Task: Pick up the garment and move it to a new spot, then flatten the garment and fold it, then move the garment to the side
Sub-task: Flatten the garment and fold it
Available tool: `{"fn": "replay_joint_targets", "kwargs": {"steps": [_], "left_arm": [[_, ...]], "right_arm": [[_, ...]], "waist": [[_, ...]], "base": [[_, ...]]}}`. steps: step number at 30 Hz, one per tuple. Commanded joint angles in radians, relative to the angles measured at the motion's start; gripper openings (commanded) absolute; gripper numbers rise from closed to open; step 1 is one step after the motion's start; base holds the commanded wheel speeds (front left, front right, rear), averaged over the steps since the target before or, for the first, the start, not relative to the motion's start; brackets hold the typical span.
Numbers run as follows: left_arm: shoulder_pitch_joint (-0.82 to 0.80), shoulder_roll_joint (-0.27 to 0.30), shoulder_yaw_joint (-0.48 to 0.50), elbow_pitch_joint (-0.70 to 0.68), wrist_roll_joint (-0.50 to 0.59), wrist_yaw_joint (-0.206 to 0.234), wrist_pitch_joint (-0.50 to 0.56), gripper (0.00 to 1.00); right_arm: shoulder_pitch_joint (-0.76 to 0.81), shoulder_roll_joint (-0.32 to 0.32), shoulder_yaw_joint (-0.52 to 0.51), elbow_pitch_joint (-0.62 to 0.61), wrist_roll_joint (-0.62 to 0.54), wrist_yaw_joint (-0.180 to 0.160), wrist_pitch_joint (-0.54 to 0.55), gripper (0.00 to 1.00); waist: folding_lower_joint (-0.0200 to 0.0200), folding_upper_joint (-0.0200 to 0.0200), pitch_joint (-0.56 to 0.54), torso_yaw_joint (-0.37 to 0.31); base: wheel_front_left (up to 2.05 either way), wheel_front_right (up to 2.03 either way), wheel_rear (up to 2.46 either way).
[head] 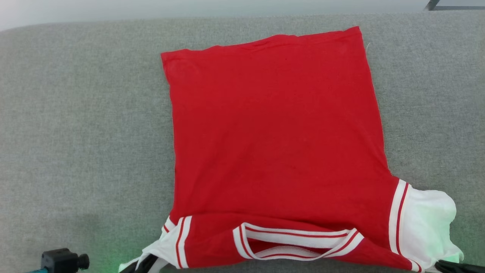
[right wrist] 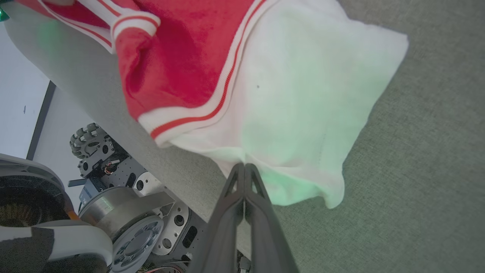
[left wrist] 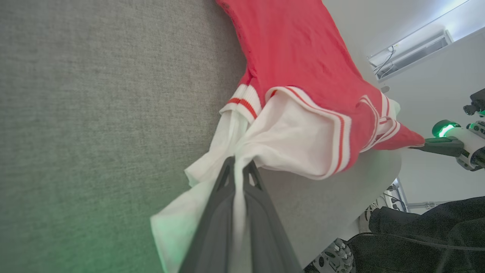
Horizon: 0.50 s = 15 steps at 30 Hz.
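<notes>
Little crowds your work. The small black device (head: 64, 261) over the near left edge of the grey cloth-covered bench (head: 75, 113) is the camera on your left arm. In the right wrist view you can see the robot's wheeled base (right wrist: 113, 212) below the bench's near edge. In the left wrist view an air-conditioning unit (left wrist: 411, 47) hangs on the far wall.

The garment lies spread on the bench, right of middle in the head view, with a plain red side up. Its long axis runs from near to far, a little askew. The hem (head: 265, 41) is at the far end, and the striped collar (head: 295, 242) points back toward the robot at the near edge, where the shoulder band is folded over.

Your left claw (left wrist: 238, 165) is clamped on the white sleeve on the left, with cloth pinched between its fingers. Your right claw (right wrist: 245, 167) grips the edge of the other white sleeve, fingertips pressed together. Both sleeves sit at the bench's near edge.
</notes>
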<state>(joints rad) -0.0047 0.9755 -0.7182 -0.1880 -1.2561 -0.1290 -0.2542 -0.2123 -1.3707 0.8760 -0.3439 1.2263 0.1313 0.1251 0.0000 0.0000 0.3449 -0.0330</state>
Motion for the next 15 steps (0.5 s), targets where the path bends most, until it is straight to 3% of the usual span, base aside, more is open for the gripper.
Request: {"fn": "replay_joint_targets", "kwargs": {"steps": [1,8,15], "left_arm": [[0.004,0.006,-0.003,0.005,0.009,-0.003,0.004,0.00],[-0.046,-0.020,-0.042,0.045,0.031,-0.003,0.043,0.00],[-0.095,-0.052,-0.093,0.100,0.075,-0.003,0.095,0.00]], "right_arm": [[0.010,-0.001,-0.009,-0.003,0.003,-0.001,0.005,0.00],[0.049,0.060,-0.064,0.035,-0.067,-0.001,0.085,0.00],[0.076,0.197,-0.103,0.096,-0.164,-0.001,0.182,0.00]], "waist": [[0.0000,0.0000,0.001,0.000],[0.0000,0.0000,0.008,-0.002],[0.0000,0.0000,0.020,0.000]], "base": [[0.00,0.00,0.00],[0.00,0.00,0.00],[0.00,0.00,0.00]]}}
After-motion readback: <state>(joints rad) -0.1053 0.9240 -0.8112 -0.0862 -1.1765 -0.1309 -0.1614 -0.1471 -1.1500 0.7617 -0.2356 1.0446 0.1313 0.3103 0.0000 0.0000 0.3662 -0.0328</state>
